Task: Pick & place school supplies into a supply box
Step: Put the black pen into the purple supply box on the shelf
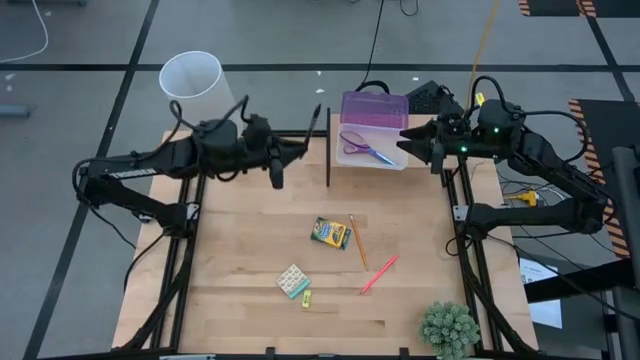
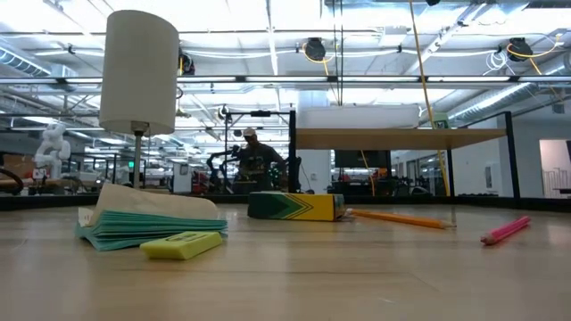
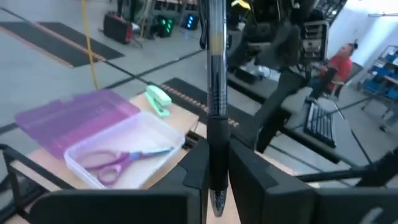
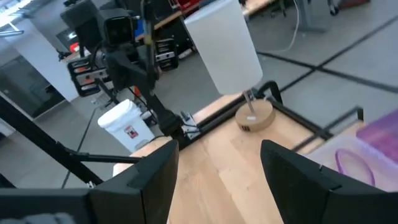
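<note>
The clear supply box (image 1: 385, 150) sits at the table's far edge with its purple lid (image 1: 375, 108) laid open. Purple-handled scissors (image 1: 365, 148) lie inside it, also seen in the left wrist view as scissors (image 3: 121, 165). My left gripper (image 1: 303, 150) hovers left of the box, shut on a black pen (image 3: 216, 93). My right gripper (image 1: 412, 142) is open just right of the box and holds nothing. On the table lie the crayon box (image 1: 330, 233), orange pencil (image 1: 357, 240), pink pen (image 1: 379, 274), sticky note stack (image 1: 293, 281) and a small yellow piece (image 1: 306, 297). My left gripper pinches the black pen between its two fingers, on the barrel near one end (image 3: 216, 158). The fingers reach level from the table's left and lie across the pen. The pen is lifted clear of the table, its long free end (image 1: 316, 115) slanting toward the far edge.
A white lamp shade (image 1: 190, 75) stands at the far left corner. A small green plant (image 1: 448, 328) is at the near right corner. A thin black bar (image 1: 327, 160) stands between my left gripper and the box. A green stapler (image 3: 158, 99) lies past the box.
</note>
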Available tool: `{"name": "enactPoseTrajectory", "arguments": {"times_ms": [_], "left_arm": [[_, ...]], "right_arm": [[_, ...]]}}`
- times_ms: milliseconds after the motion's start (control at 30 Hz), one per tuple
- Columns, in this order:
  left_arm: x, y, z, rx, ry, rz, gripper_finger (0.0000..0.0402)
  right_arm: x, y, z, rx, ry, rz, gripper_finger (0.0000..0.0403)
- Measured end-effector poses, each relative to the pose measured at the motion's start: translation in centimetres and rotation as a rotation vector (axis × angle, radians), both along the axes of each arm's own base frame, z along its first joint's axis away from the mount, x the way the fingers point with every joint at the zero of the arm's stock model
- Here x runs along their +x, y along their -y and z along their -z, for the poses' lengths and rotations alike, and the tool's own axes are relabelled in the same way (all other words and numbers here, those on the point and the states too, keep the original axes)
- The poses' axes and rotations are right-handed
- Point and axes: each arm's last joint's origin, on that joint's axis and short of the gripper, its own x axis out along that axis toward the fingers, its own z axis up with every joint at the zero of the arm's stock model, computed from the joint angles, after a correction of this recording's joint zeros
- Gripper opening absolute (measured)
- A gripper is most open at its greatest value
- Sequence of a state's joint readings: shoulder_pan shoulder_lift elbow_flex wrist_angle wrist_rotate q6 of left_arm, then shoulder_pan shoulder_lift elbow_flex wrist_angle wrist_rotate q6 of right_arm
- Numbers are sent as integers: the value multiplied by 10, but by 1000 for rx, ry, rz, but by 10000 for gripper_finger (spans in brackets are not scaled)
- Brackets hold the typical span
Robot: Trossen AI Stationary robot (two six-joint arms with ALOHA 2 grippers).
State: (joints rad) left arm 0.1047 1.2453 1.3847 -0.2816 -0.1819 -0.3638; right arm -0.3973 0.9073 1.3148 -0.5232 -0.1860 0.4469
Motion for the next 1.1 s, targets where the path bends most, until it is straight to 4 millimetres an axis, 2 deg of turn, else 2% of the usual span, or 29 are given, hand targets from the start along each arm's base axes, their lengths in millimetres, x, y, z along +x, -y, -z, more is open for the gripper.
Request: {"name": "enactPoseTrajectory", "arguments": {"times_ms": [133, 400, 600, 833, 1100], "left_arm": [[-4, -4, -16, 5, 84, -20, 51], [-2, -4, -32, 12, 207, -19, 51], [11, -2, -32, 1, 267, 24, 51], [39, -2, -21, -10, 311, 68, 51], [58, -2, -13, -29, 348, 115, 51]], "right_arm": [[2, 1, -4, -46, 38, -6, 221], [7, 2, -18, -119, 172, -40, 221], [17, 5, -20, -116, 219, -81, 221], [31, 9, -22, -93, 276, -137, 221], [45, 14, -24, -91, 331, -160, 221]]}}
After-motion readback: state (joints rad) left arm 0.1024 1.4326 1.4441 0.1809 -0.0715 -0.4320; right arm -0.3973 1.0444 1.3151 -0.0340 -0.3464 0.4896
